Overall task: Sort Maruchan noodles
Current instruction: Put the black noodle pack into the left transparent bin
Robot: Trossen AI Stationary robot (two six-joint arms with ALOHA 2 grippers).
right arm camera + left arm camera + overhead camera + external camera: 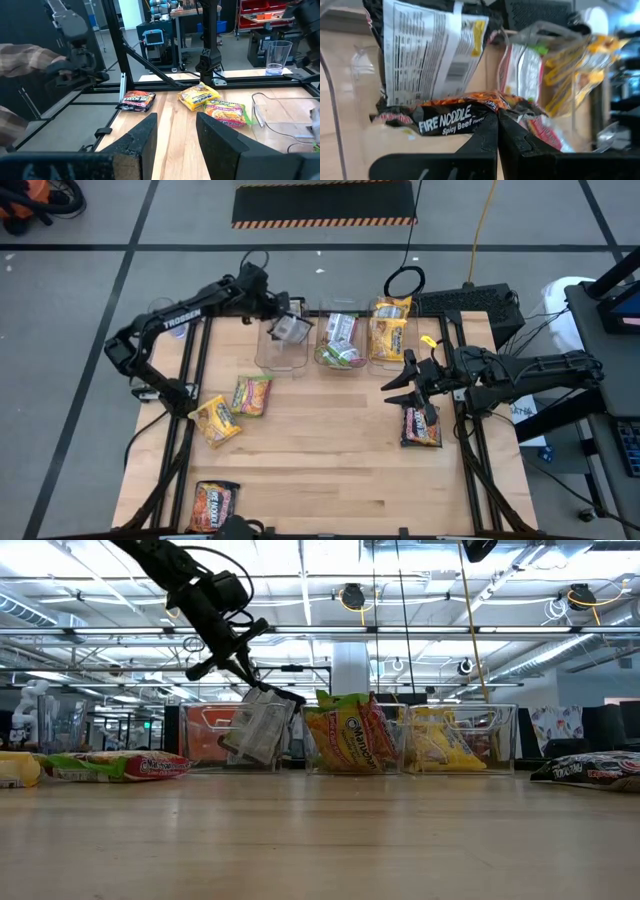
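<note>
Clenched on a dark packet (pixel 445 115) marked Fire Noodle Spicy Beef, the left end effector (pixel 497 131) shows its two fingers pinched together on the packet's lower edge in the left wrist view. From above, that packet (pixel 290 329) hangs at the left clear bin (pixel 268 352), the first of three bins along the desk's (pixel 330 440) far edge; from desk level the packet (pixel 258 728) dangles tilted down into that bin, under the left end effector (pixel 240 668).

Next along, the middle bin (pixel 322 340) holds green-edged packets (pixel 342 340), and the right bin (pixel 372 352) holds yellow packets (pixel 390 328).

Over on the right side, the right end effector (pixel 400 388) is released, its fingers spread apart, just beside another dark packet (pixel 422 426) lying flat on the desk and not touching it.

Loose on the left side lie a yellow packet (pixel 214 420) and a green-edged packet (pixel 251 395), touching or nearly so. One more dark packet (pixel 212 506) rests at the near left corner. In the right wrist view a person's sleeve (pixel 20 55) shows beyond the desk's edge, and a clear cup (pixel 276 57) stands past the frame.
</note>
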